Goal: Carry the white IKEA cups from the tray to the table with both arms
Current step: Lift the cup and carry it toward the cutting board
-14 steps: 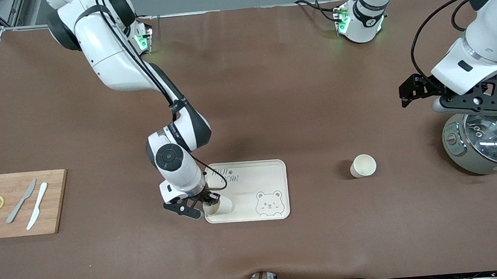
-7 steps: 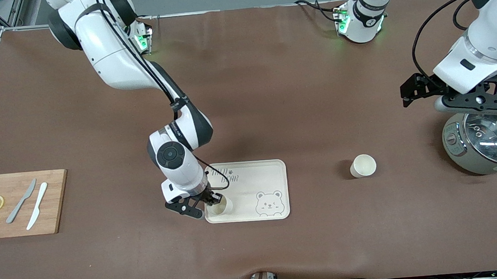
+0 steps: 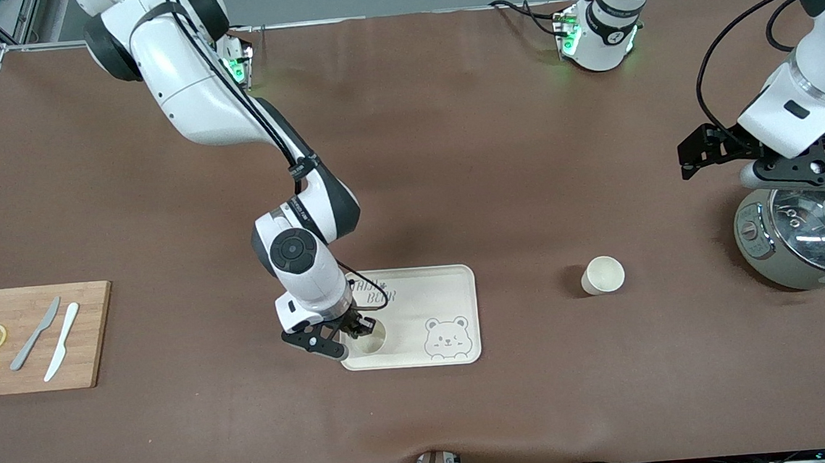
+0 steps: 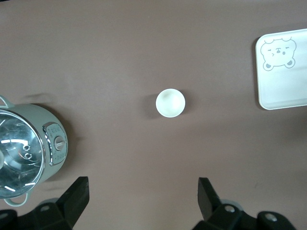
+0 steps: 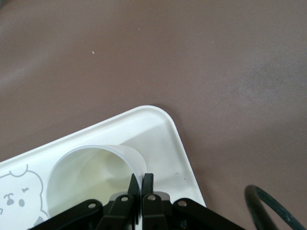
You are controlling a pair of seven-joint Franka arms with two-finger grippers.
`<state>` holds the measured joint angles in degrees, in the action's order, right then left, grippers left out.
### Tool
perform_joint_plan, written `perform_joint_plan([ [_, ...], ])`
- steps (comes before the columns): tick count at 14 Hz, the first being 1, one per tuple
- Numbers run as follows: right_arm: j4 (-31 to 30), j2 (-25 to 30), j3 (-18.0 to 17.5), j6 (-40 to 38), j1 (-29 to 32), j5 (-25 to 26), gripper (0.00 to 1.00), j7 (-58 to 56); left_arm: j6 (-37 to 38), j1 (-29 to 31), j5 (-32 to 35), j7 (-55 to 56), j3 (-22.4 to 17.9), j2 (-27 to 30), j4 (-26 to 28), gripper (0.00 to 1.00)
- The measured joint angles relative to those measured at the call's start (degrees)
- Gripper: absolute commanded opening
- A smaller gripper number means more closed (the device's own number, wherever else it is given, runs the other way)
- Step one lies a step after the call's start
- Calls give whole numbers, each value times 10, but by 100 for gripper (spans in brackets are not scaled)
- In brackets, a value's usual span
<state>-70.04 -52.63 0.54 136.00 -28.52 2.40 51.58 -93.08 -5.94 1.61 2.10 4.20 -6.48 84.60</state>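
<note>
Right gripper (image 3: 356,335) tipped cup (image 3: 369,342) upright on tray (image 3: 453,287); left gripper (image 3: 777,155) stayed open.

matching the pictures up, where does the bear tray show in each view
Front view: bear tray low in the middle, right gripper pinching a cup on it.
Left wrist view: one end at the edge.
Right wrist view: a rounded corner under that cup.
Shared landmark: the printed bear face.

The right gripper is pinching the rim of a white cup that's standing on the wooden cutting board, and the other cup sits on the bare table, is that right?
Not quite. The right gripper does pinch the rim of a white cup, but that cup stands on the bear-printed tray, not the wooden cutting board; the right wrist view shows it. The other cup does sit on the bare table.
</note>
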Motion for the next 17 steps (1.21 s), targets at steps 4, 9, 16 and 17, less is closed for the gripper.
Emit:
perform_joint_plan([
  [4, 14, 17, 7, -77, 2, 0, 0, -1, 0, 0, -6, 0, 0, 0, 0, 100],
  [9, 24, 122, 12, -238, 62, -1, 0, -121, 0, 1, -10, 0, 0, 0, -1, 100],
  [16, -100, 245, 12, -270, 185, -1, 0, -354, 0, 2, -11, 0, 0, 0, -1, 100],
  [17, -114, 255, 12, -264, 198, -1, 0, -378, 0, 2, -11, 1, 0, 0, -1, 100],
])
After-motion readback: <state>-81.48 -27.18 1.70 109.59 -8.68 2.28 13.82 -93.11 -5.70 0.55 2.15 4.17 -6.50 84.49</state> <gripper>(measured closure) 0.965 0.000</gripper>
